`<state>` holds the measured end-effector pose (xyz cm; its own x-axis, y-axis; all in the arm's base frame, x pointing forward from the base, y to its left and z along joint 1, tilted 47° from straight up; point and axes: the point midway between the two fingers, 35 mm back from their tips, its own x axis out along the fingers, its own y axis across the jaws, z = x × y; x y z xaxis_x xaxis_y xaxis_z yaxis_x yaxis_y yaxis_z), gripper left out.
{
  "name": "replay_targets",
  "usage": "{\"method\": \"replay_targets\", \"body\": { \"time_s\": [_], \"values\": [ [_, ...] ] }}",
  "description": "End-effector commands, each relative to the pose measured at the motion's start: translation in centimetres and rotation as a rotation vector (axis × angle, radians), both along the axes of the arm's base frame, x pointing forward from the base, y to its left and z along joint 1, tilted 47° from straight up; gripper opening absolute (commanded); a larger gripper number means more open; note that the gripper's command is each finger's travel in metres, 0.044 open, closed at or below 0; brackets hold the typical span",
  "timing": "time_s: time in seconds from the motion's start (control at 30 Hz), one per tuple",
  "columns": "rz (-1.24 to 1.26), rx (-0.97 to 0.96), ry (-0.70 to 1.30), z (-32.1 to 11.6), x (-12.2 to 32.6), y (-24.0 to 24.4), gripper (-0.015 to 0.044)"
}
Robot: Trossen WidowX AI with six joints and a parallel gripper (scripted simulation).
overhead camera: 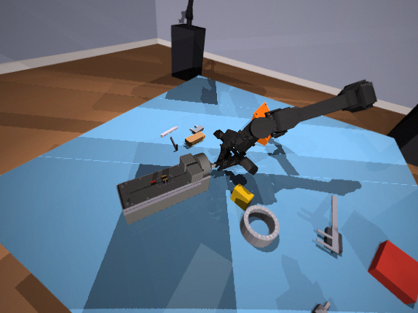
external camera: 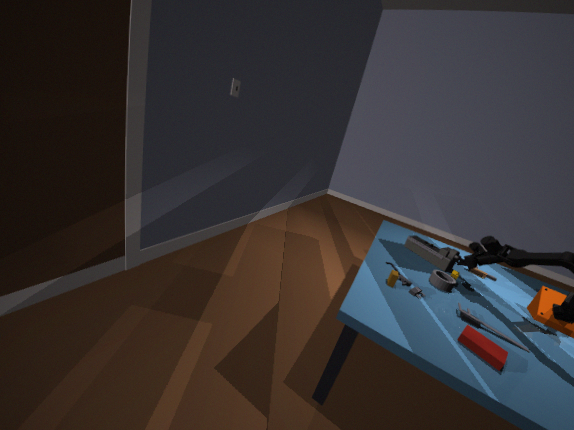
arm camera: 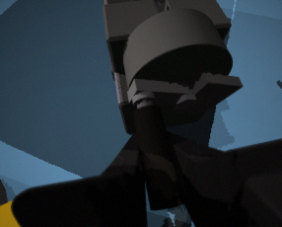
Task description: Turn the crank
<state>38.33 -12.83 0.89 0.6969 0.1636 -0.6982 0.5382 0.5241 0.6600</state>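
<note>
Just right of centre, the fingers (overhead camera: pixel 218 166) pinch the crank handle (arm camera: pixel 157 153), mid-cranking, I'd say; the red pointer (overhead camera: pixel 153 182) needs more turning toward the brass marks (overhead camera: pixel 164 177).

Yellow block (overhead camera: pixel 242 196) (external camera: pixel 455 274) near gray ring (overhead camera: pixel 245 231) (external camera: pixel 434 283). Red block (overhead camera: pixel 395 272) (external camera: pixel 482 348) near caliper (overhead camera: pixel 334 220) (external camera: pixel 487 326). Tan block (overhead camera: pixel 195 138), white stick (overhead camera: pixel 169 131) near each other. Outlet (external camera: pixel 235 87) on wall.

Top high, oblique; exterior far; wrist close.
</note>
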Motion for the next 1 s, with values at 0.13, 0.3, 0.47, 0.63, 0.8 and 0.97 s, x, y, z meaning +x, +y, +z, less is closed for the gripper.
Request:
{"method": "replay_targets", "body": {
  "time_s": [0.13,0.3,0.47,0.63,0.8,0.97],
  "values": [
    [-0.011,-0.001,-0.006,0.4,-0.6,-1.2,0.0000],
    [-0.011,-0.002,-0.005,0.4,-0.8,-1.5,0.0000],
    [-0.011,-0.002,-0.005,0.3,-1.1,-1.9,0.0000],
    [-0.011,-0.002,-0.005,0.1,-1.3,-2.2,0.0000],
    [-0.011,-0.002,-0.005,0.0,-1.4,-2.3,0.0000],
    [-0.011,-0.002,-0.005,-0.1,-1.5,-2.5,0.0000]
  ]
}}
